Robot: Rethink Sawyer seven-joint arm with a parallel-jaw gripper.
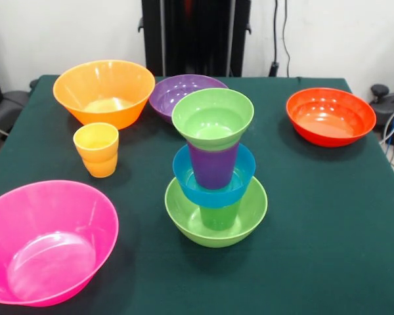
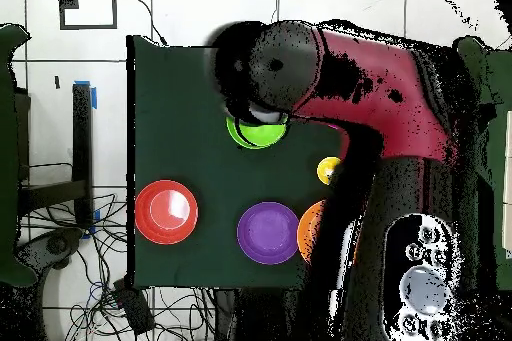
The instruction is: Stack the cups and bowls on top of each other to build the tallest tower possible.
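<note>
Nearest the camera sits the pink bowl (image 1: 46,243), left of the tower (image 1: 215,170) on the green worktop (image 1: 328,223). Tower, bottom up: lime-green bowl (image 1: 216,216), green cup (image 1: 220,215), blue bowl (image 1: 214,176), purple cup (image 1: 212,164), small green bowl (image 1: 213,118). Behind it stand orange bowl (image 1: 104,92), purple bowl (image 1: 184,95), red-orange bowl (image 1: 330,116) and yellow-orange cup (image 1: 96,149). Overhead, the red arm (image 2: 370,87) bends over the tower; whether its fingers are apart cannot be told.

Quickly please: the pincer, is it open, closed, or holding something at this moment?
Pincer: cannot be told. The front view does not show it, and in the overhead view the arm covers the tower.
</note>
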